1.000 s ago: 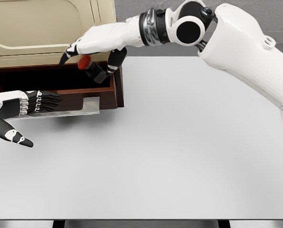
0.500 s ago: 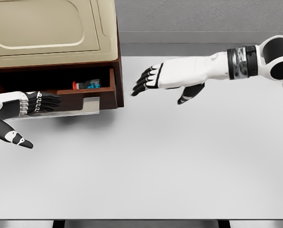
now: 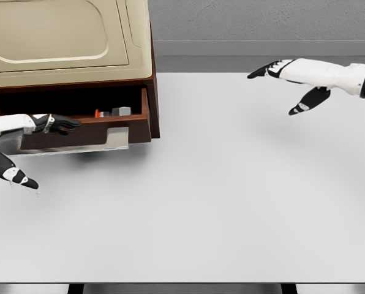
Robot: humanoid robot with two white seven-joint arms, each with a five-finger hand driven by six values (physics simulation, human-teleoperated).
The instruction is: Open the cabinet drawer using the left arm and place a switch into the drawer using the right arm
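The cabinet (image 3: 66,43) with a cream top stands at the far left, its brown drawer (image 3: 118,125) pulled out. Inside the drawer lies the switch (image 3: 112,112), red and grey, near the front right corner. My left hand (image 3: 45,131) is at the drawer's grey front handle (image 3: 78,142), fingers extended along it and thumb hanging below, holding nothing. My right hand (image 3: 280,76) hovers over the table at the upper right, far from the drawer, fingers spread and empty.
The white table (image 3: 219,202) fills most of the view, with its front edge at the bottom. A grey wall runs behind it. The cabinet's side wall (image 3: 153,92) borders the table on the left.
My right hand let go of the switch into the drawer and drew back to the right across the table. The left hand shifted slightly left at the drawer front.
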